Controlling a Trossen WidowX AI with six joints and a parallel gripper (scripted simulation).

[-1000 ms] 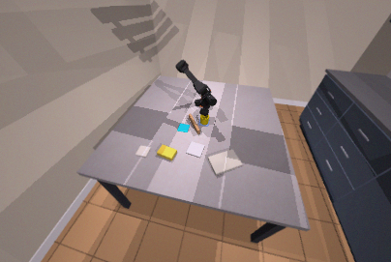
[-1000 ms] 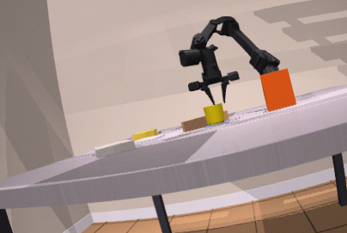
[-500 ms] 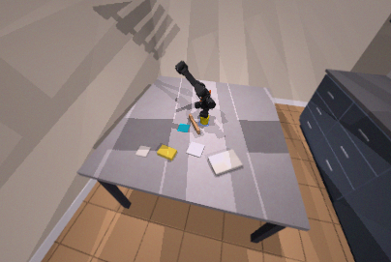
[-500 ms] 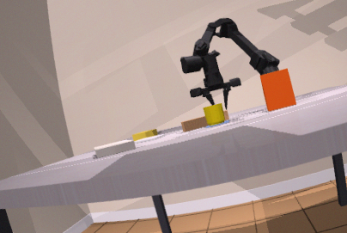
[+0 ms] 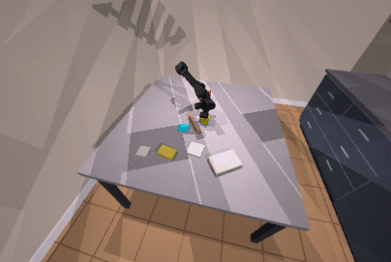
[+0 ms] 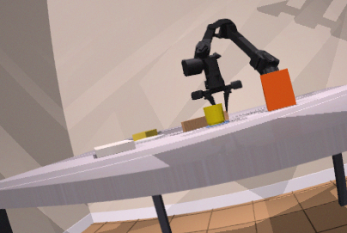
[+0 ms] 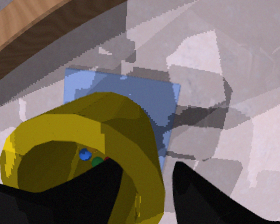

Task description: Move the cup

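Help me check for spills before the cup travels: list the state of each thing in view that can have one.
Yellow cylindrical cup: upright, open-topped.
Small coloured marbles: inside the cup, partly hidden.
Black two-fingered hand: partly open, not clamped on the cup.
Blue square pad: occupied by the cup.
White square pad: unoccupied.
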